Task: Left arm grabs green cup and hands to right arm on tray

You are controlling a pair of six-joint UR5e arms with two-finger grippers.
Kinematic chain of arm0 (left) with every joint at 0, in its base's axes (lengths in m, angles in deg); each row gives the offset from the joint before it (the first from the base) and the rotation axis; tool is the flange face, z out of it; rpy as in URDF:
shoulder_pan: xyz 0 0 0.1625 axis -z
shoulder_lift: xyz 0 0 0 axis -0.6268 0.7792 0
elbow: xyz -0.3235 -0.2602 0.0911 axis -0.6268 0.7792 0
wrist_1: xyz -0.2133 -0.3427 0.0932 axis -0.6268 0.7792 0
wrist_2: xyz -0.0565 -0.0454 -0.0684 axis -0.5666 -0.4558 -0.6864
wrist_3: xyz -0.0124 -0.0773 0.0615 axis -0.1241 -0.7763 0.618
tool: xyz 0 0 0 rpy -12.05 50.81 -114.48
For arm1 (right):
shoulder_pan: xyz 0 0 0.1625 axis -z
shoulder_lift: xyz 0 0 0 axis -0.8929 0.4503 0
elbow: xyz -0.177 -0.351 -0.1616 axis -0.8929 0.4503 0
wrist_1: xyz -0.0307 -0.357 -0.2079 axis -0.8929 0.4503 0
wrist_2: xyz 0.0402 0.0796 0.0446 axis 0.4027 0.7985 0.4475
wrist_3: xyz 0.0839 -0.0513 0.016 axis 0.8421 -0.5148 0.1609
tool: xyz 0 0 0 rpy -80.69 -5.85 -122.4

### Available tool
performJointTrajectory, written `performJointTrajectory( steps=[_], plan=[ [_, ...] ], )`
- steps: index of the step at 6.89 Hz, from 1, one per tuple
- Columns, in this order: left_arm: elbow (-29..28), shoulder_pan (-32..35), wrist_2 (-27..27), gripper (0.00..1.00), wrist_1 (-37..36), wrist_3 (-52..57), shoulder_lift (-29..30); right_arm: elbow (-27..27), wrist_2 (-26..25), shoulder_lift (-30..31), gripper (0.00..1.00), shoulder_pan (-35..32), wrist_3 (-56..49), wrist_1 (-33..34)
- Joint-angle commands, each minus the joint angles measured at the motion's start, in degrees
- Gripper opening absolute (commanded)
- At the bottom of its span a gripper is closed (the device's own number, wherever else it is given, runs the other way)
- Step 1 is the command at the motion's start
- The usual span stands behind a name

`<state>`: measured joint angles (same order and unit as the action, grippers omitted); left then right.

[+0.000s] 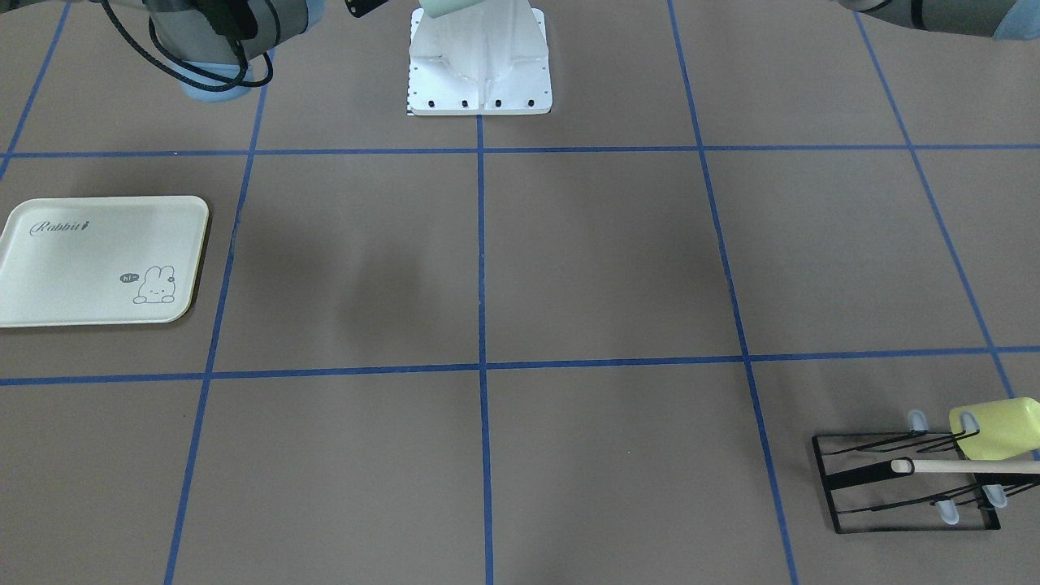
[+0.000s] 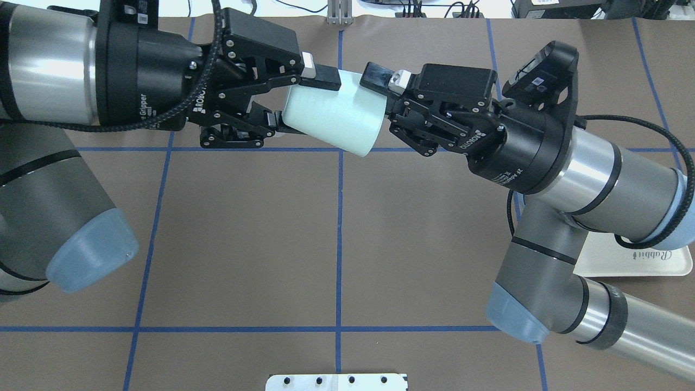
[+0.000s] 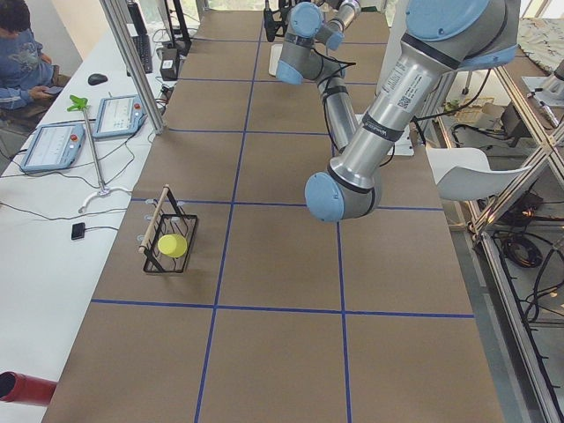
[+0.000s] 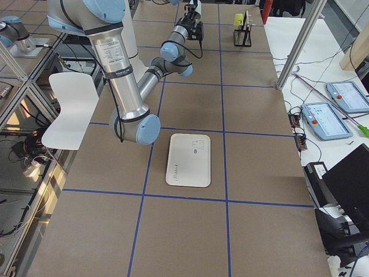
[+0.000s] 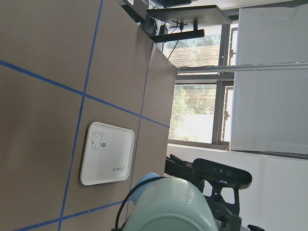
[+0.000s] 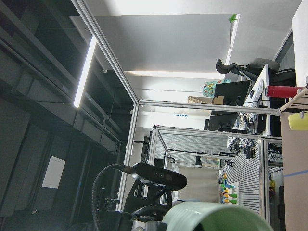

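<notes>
The pale mint-green cup (image 2: 331, 117) hangs on its side in mid-air between both arms, above the table's middle line. My left gripper (image 2: 296, 100) is shut on its narrow bottom end. My right gripper (image 2: 383, 103) faces the cup's wide rim, one finger (image 2: 376, 76) lying over the upper wall, the other by the rim's edge; its jaws look apart, not clamped. The cup's bottom fills the lower edge of the left wrist view (image 5: 168, 204), its mouth that of the right wrist view (image 6: 211, 216). The cream "Rabbit" tray (image 1: 97, 260) lies bare on the robot's right side.
A black wire rack (image 1: 902, 487) with a wooden handle holds a yellow-green cup (image 1: 995, 426) at the table's far left corner. The white robot base plate (image 1: 479, 81) sits at the robot's edge. The right arm's wrist hides part of the tray (image 2: 635, 260) in the top view.
</notes>
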<state>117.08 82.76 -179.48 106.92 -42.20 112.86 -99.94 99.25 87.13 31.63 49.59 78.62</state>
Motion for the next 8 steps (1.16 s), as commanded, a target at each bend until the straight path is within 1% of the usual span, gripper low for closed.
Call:
performJointTrajectory(
  steps=[1, 2, 3, 5, 7, 8],
  plan=[
    [0.04, 0.00, 0.00, 0.44, 0.09, 0.09, 0.00, -0.09, -0.03, 0.00, 0.00, 0.23, 0.00, 1.12],
    [0.04, 0.00, -0.09, 0.92, 0.17, 1.83, 0.09, -0.09, -0.03, 0.00, 0.00, 0.49, -0.09, 1.12],
    [0.04, 0.00, -0.26, 1.00, 0.44, 2.37, 0.09, -0.09, -0.03, 0.00, 0.00, 0.49, 0.00, 1.04],
    [-0.05, 0.09, -0.35, 1.00, 0.44, 3.43, -0.35, -1.23, 0.06, 0.26, 0.00, 0.49, 0.09, 1.12],
    [-0.05, 0.09, -0.18, 1.00, 0.09, 4.65, -0.61, -0.88, 1.54, 1.14, 0.00, -0.12, 0.00, 1.38],
    [-0.05, 0.09, -0.09, 1.00, 0.09, 4.83, -0.70, -0.79, 2.33, 1.75, 0.00, -1.78, 0.00, 5.56]
  ],
)
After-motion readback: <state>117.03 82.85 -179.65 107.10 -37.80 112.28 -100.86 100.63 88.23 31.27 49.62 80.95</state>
